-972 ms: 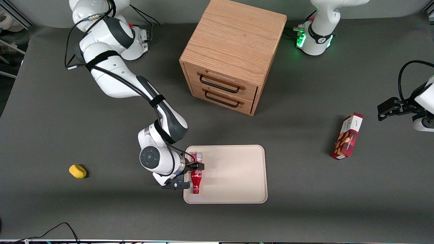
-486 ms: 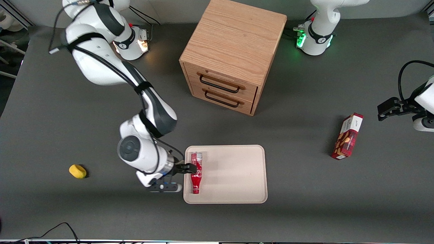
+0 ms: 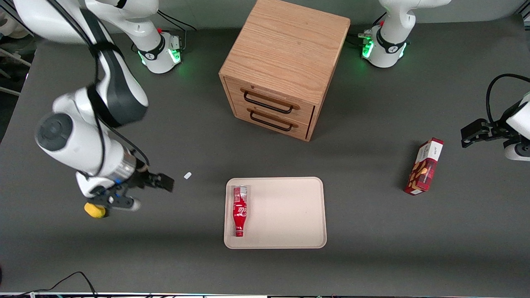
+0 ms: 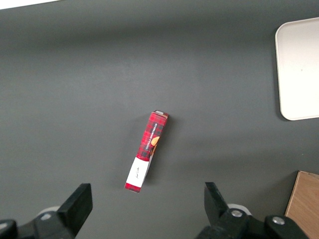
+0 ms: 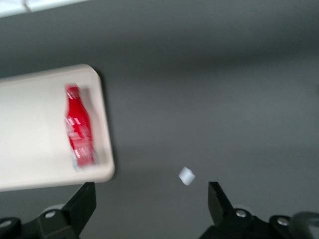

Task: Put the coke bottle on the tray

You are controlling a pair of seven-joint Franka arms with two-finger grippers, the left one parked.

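The coke bottle (image 3: 239, 211) lies on its side in the tray (image 3: 285, 215), along the rim at the working arm's end, its long axis running from twelve to six o'clock in the front view: silver flat end at twelve, narrow neck at six, nearest the front camera. The gripper (image 3: 143, 188) hangs over bare table toward the working arm's end, well apart from the tray, its fingers spread and holding nothing. A yellow object (image 3: 94, 210) sits partly under it, and a small white scrap (image 3: 187, 175) lies on the mat between gripper and tray. The wooden drawer cabinet (image 3: 283, 66) stands farther from the camera than the tray. Only the front and left wrist views show the red snack box (image 4: 146, 157), toward the parked arm's end. The right wrist view, somewhat blurred, shows bottle, tray corner and what appears to be the same scrap (image 5: 186, 176).
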